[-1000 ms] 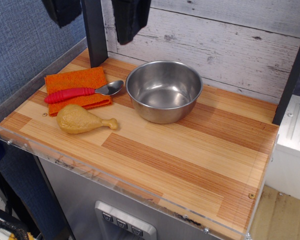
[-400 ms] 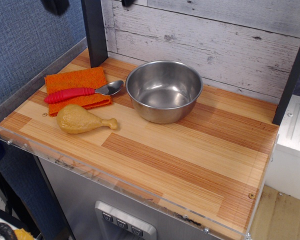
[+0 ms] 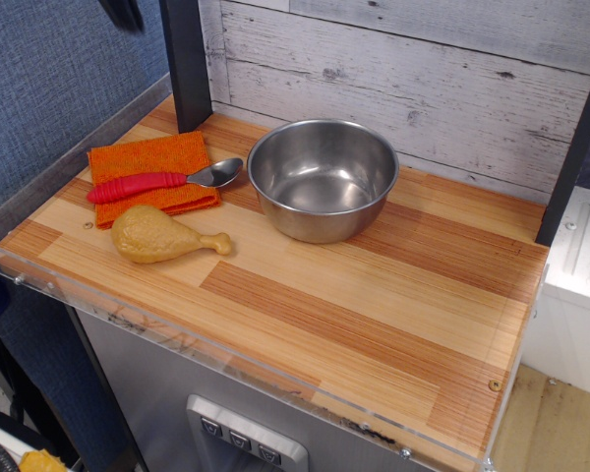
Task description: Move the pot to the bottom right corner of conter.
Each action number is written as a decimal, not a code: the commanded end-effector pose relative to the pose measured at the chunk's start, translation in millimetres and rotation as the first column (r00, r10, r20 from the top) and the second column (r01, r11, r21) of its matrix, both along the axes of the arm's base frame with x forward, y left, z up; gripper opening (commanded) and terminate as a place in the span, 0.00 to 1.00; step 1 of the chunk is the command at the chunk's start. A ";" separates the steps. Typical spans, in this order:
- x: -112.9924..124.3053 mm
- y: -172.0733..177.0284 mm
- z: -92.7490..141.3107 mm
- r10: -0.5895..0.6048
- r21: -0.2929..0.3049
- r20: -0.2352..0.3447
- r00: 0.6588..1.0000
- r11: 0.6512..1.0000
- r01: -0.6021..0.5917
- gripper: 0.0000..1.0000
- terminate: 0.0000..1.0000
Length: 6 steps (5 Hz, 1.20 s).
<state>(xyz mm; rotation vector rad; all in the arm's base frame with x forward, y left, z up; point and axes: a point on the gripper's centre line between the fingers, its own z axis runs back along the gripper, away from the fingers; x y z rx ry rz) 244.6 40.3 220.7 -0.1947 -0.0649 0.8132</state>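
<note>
Striped light and reddish wooden countertop (image 3: pixel 374 295): shiny round steel pot (image 3: pixel 323 177) at 12 o'clock. Dark gripper (image 3: pixel 126 12) barely visible at 11, jaw state indeterminable.

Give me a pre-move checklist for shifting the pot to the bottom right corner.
1. Pot upright near the counter's back edge: ok.
2. Pot empty: ok.
3. Bottom right corner of counter free of objects: ok.
4. Spoon apart from the pot: ok, though the gap is narrow.
5. Drumstick out of the path to the corner: ok.
6. Gripper open: cannot tell, only a dark sliver shows at the top edge.
</note>
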 end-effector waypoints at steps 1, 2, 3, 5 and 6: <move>17.1 23.9 -51.0 -0.042 0.140 0.044 0.998 0.990 0.035 1.00 0.00; 24.0 32.1 -71.6 -0.010 0.154 0.004 1.000 0.988 0.009 1.00 0.00; 35.8 35.4 -89.9 0.036 0.146 -0.017 0.999 0.989 -0.033 1.00 0.00; 63.5 35.4 -125.0 0.105 0.107 -0.057 0.993 0.989 -0.098 1.00 0.00; 75.6 39.1 -139.5 0.119 0.117 -0.073 0.990 0.987 -0.110 1.00 0.00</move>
